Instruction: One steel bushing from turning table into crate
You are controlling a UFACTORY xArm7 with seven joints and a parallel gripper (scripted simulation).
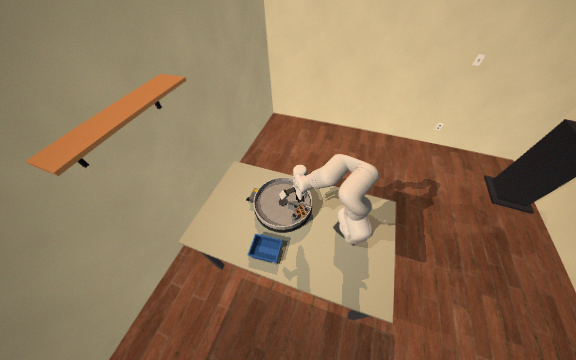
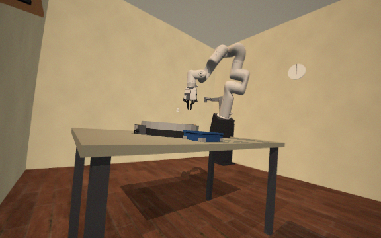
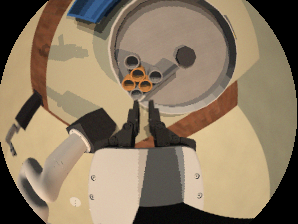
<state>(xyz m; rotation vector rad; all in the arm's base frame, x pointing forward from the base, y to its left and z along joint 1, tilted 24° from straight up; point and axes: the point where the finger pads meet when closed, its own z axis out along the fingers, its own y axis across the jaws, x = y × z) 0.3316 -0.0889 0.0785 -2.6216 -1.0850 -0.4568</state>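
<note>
Wrist view: turning table [image 3: 200, 23], round, grey, rimmed; at its near edge a tight cluster of short hollow cylinders lying close together, grey steel bushings [image 3: 154, 75] mixed with orange ones [image 3: 135, 75]. Steel pieces judged heavy for their size, rigid, smooth and liable to slip; best taken across the outer wall, or with one finger inside the bore if upright, which cannot be told at this size. Orange bushings touching or just beside the grey ones, hence the main obstruction to finger entry; low rim of the turning table a second one. Dark round hub [image 3: 185, 56] near the centre of the turning table, apart from the cluster. Gripper [image 2: 189, 106] high above the turning table, fingers partly open, pinching nothing. Blue crate [image 1: 266, 248] just beside the turning table on the tan table [image 1: 348, 285], holding no visible bushing.
</note>
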